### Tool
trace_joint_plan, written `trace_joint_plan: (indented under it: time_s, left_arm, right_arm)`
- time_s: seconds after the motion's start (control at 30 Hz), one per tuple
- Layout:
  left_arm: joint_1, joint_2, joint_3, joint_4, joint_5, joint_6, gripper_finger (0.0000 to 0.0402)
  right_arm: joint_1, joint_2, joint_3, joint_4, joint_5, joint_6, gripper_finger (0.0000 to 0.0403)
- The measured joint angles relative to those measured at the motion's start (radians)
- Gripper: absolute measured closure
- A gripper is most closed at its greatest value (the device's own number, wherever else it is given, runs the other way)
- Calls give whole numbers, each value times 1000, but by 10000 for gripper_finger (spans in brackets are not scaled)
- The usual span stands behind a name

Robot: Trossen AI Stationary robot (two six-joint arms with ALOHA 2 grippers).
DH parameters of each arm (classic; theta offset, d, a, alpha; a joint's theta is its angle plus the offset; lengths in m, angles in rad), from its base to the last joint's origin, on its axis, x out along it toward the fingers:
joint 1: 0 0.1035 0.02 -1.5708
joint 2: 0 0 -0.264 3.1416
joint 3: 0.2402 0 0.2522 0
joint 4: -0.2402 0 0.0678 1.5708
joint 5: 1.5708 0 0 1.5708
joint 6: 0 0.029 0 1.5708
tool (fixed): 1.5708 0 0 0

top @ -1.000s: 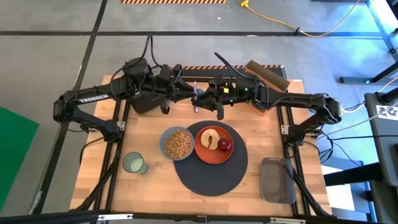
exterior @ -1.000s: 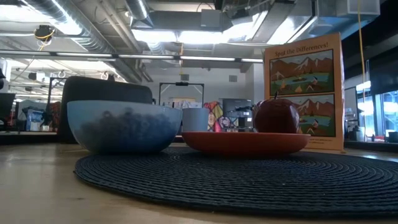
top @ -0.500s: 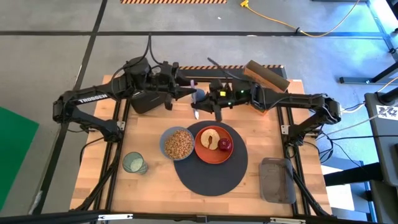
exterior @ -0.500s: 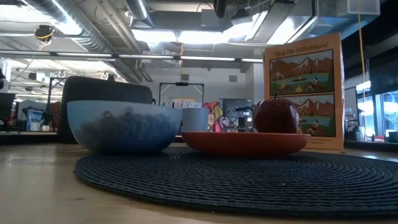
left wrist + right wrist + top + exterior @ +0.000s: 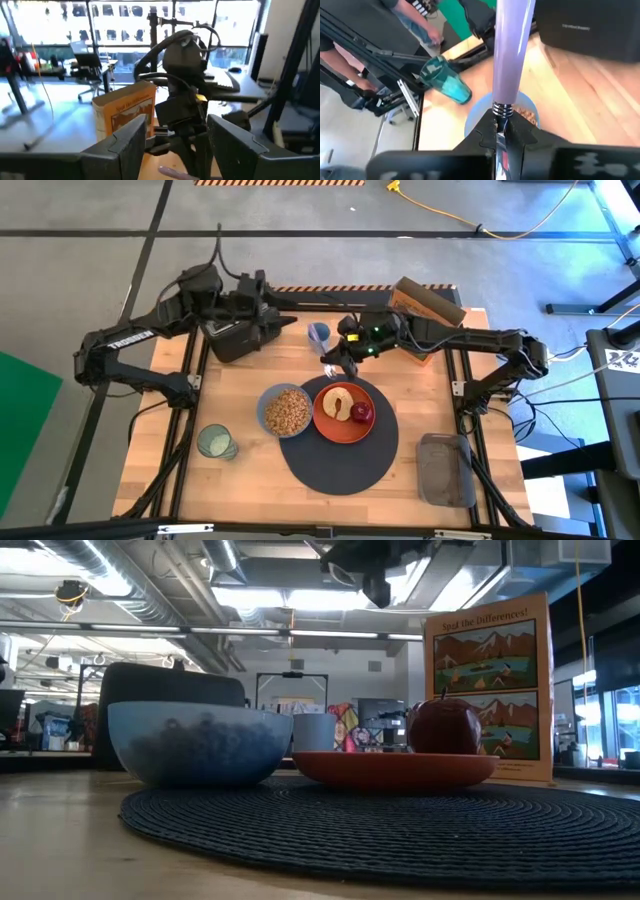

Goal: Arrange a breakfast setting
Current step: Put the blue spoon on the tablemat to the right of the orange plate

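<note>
My right gripper (image 5: 333,362) hangs over the far edge of the round dark mat (image 5: 340,450), shut on a spoon (image 5: 318,334) with a lavender handle. On the mat sit the orange plate (image 5: 330,425), holding the red apple (image 5: 361,413) and the bagel half (image 5: 337,400), and the blue bowl (image 5: 287,411) of cereal. The green cup (image 5: 215,442) stands on the bare table at the near left. My left gripper (image 5: 290,328) is open and holds nothing, level above the table's far left, next to the black toaster (image 5: 232,342). My right gripper pinches the spoon at its metal neck (image 5: 500,109), right where the lavender handle (image 5: 512,45) ends. The fingers slant down from the table's right side. The handle stands up across them, toward the far left, and the spoon is clear of the table. The spoon's metal head shows below the fingertips.
The orange cereal box (image 5: 425,305) stands at the far right behind my right arm. A grey tray (image 5: 445,470) lies at the near right. Bare wood shows between the cup and the mat, and along the near edge.
My two grippers met at the spoon above the table's far middle. My left gripper has let go and drawn back toward the table's far left. My right gripper keeps the spoon and has tipped downward, sinking toward the mat.
</note>
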Motion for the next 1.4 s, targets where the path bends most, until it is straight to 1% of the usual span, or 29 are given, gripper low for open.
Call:
trace_joint_plan:
  time_s: [0.07,0.17,0.23,0.27,0.4,0.53,0.6,0.73,0.8,0.87,0.93,1.17,1.27,1.4]
  left_arm:
    - [-21,3,0,-11,0,59,199]
    - [-82,43,2,-34,5,153,199]
    - [-131,76,0,-67,-26,228,199]
    - [-155,93,0,-65,-53,270,199]
    - [-230,137,0,-111,-216,427,199]
    - [-262,200,1,-155,-351,524,199]
    - [-274,225,1,-155,-397,570,199]
    - [-303,275,1,-150,-541,695,199]
    - [-314,293,1,-149,-581,763,199]
    - [-319,305,1,-146,-597,811,199]
    - [-324,307,1,-146,-603,826,199]
    - [-324,307,1,-143,-626,813,199]
    - [-324,307,1,-145,-609,784,199]
    - [-324,320,1,-148,-560,733,199]
  right_arm:
    - [-7,0,0,-7,-33,4,395]
    - [-13,0,0,-9,-74,13,394]
    - [-13,0,0,-26,-78,18,397]
    - [-15,0,0,-38,-76,21,398]
    - [-28,-1,0,-89,-66,39,394]
    - [-32,-1,0,-119,-60,39,394]
    - [-31,-1,0,-130,-61,39,396]
    - [-31,-1,0,-155,-61,61,394]
    - [-31,-1,0,-176,-58,67,393]
    - [-31,-1,0,-183,-59,67,393]
    - [-30,-1,0,-185,-60,67,396]
    - [-30,4,0,-191,-62,62,394]
    - [-30,11,1,-222,-77,46,396]
    - [-30,28,1,-268,-89,36,395]
